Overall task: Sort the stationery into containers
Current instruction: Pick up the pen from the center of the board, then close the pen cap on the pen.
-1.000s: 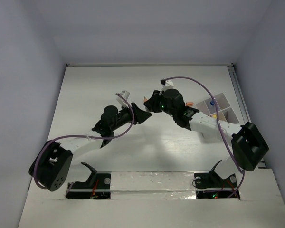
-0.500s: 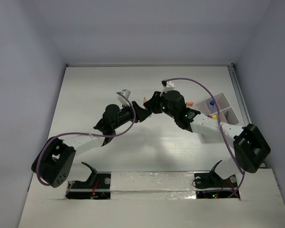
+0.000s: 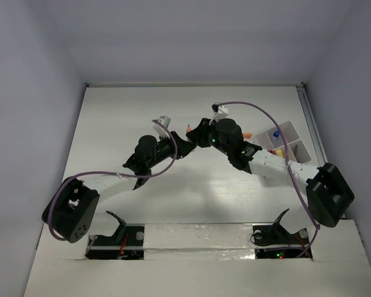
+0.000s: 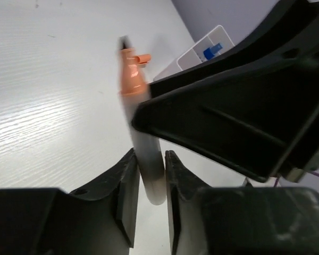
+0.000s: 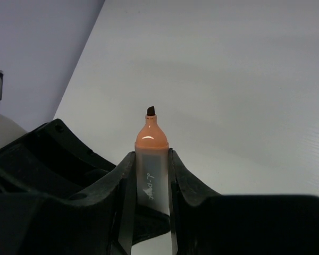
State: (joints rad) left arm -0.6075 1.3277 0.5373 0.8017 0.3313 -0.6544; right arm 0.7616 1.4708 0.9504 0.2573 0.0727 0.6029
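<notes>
Since a second ago my left gripper has narrowed onto the white orange-capped tube, its fingers now seemingly touching both sides of the tail; my right gripper clamps the body, above mid-table. I'd seat one grip firmly before loosening the other; the containers sit by the right edge, with open room between.

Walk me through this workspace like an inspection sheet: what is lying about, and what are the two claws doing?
Surface: white table.
Job's things: uncapped marker, white body, orange neck, dark tip, held by both claws; white containers at the right edge hold a blue piece and a yellow piece; small orange piece beside them.
Clutter: nothing seen.
Claws: right claw clamped on the marker just behind its neck; left claw gripping its rear end.
Cables: a purple cable loops along each arm.
Surroundings: plain pale walls on three sides.
</notes>
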